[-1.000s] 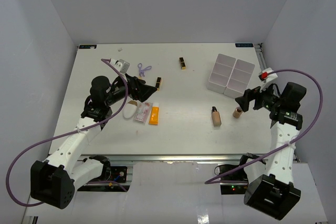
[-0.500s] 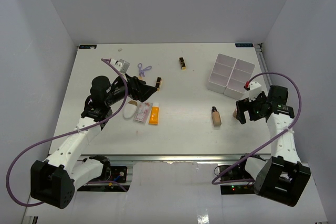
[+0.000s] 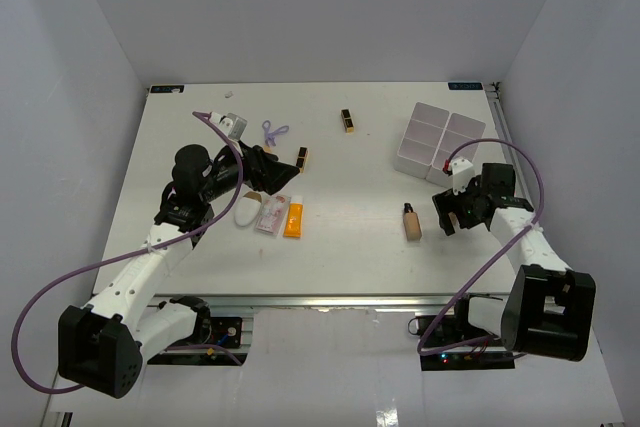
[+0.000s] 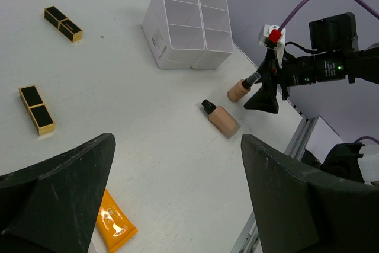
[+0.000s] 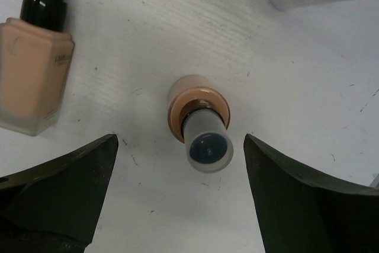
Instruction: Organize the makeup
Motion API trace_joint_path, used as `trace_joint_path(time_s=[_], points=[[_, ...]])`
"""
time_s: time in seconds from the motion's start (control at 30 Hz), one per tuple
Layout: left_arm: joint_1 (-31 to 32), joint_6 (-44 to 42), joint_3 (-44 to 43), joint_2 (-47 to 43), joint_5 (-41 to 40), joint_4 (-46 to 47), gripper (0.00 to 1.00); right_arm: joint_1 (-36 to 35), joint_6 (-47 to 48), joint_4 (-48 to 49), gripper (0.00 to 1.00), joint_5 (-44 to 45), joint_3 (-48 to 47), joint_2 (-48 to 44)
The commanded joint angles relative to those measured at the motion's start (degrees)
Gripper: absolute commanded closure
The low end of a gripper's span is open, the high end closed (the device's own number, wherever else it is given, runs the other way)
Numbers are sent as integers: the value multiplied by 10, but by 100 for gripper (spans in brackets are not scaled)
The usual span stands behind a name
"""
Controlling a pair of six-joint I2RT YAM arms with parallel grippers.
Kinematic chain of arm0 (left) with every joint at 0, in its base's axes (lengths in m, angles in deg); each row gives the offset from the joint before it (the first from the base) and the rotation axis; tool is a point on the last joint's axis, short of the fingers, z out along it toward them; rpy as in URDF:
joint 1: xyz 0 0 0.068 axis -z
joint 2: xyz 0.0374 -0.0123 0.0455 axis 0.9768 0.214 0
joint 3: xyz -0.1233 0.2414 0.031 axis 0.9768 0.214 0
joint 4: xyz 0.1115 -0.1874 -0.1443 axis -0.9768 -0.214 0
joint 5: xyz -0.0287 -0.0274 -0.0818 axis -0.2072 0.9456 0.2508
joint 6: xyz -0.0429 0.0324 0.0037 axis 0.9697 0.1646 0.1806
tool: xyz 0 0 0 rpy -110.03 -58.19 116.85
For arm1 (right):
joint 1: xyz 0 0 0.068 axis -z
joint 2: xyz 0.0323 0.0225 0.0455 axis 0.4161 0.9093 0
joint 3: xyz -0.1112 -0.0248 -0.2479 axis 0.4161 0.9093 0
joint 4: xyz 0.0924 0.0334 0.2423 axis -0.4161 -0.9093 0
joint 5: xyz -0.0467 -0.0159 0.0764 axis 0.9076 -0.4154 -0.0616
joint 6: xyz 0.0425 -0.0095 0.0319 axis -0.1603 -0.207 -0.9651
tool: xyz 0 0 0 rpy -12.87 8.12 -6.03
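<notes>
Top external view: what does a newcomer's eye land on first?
The right tool, open and poised over a small round beige bottle near the table's right edge, on the near side of the empty white tray. Next, the cluster at left: orange tube, pink packet and white oval, beside the open left tool.

Bright, even light from above fills every view. The white worktop (image 3: 350, 177) shows no glare, only faint, soft shadows. The top view is sharp throughout. In the wrist views the dark left fingers (image 4: 53, 205) and right fingers (image 5: 53, 194) look soft-edged.
</notes>
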State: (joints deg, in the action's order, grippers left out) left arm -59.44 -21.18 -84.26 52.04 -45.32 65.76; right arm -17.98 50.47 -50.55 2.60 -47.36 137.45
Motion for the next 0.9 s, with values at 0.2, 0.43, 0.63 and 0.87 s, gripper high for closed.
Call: trace_joint_path(time_s=[0.2,0.43,0.63,0.87], points=[[3,-2,-3,-12,11,0,2,-11,-34,86,21,42,-14,54],[3,-3,-3,-12,11,0,2,-12,-32,104,31,31,-11,64],[3,-4,-3,-12,10,0,2,-13,-30,108,43,23,-17,80],[3,-4,-3,-12,10,0,2,-13,-23,93,66,7,-22,63]])
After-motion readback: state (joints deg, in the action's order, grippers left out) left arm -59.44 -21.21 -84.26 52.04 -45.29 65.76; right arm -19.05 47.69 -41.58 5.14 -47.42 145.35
